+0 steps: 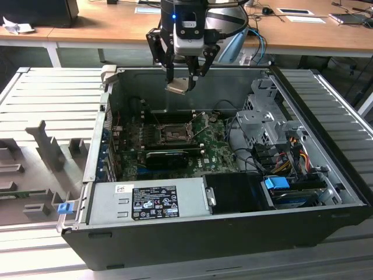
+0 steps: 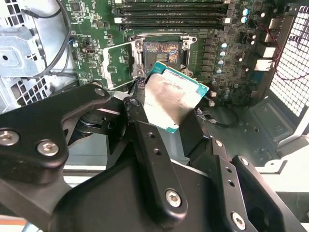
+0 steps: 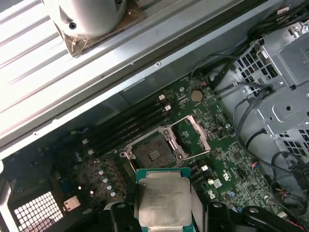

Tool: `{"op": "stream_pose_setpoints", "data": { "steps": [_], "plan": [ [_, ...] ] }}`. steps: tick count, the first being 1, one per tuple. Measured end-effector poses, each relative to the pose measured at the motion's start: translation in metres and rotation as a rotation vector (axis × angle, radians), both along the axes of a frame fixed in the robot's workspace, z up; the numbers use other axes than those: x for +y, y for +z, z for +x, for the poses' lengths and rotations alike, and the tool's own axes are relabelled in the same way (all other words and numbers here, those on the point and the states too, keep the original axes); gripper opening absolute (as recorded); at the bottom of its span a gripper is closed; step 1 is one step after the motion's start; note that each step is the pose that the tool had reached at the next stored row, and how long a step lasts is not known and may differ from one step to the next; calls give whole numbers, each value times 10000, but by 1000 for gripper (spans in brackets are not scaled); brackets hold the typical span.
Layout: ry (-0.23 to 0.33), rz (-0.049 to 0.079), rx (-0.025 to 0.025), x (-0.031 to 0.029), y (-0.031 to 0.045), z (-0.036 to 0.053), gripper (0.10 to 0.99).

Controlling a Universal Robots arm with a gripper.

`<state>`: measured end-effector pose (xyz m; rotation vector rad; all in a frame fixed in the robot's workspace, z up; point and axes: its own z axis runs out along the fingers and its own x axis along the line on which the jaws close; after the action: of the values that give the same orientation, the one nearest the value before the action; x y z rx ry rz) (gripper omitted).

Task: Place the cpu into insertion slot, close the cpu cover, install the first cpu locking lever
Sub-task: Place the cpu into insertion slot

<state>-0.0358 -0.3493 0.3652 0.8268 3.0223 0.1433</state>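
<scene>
My gripper [image 1: 182, 79] hangs above the open computer case, shut on the cpu [image 1: 177, 88], a flat square chip with a pale metallic face, held tilted. In both wrist views the cpu [image 2: 174, 99] [image 3: 164, 195] sits between the black fingers [image 2: 145, 130] [image 3: 118, 215]. Below it lies the insertion slot [image 1: 173, 133] [image 2: 161, 50] [image 3: 153, 154], a square black socket on the green motherboard, bare inside. The cpu cover [image 3: 197, 137] [image 2: 117, 62], a thin silver frame, stands swung open beside the slot. The chip is well above the socket and not touching it.
A black graphics card [image 1: 166, 156] lies near the socket. The grey power supply [image 1: 145, 201] fills the case front. A metal drive cage [image 1: 265, 116] with coloured cables [image 1: 288, 151] stands at the exterior view's right. Memory slots [image 2: 171, 14] run alongside the socket.
</scene>
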Motion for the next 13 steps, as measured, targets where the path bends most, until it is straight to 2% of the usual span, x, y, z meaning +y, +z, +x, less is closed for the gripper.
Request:
{"op": "stream_pose_setpoints", "data": {
  "steps": [8, 13],
  "plan": [
    [-570, 1, 0, 0, -21, 0, 529],
    [-575, -1, 1, 0, -46, 0, 529]
  ]
}}
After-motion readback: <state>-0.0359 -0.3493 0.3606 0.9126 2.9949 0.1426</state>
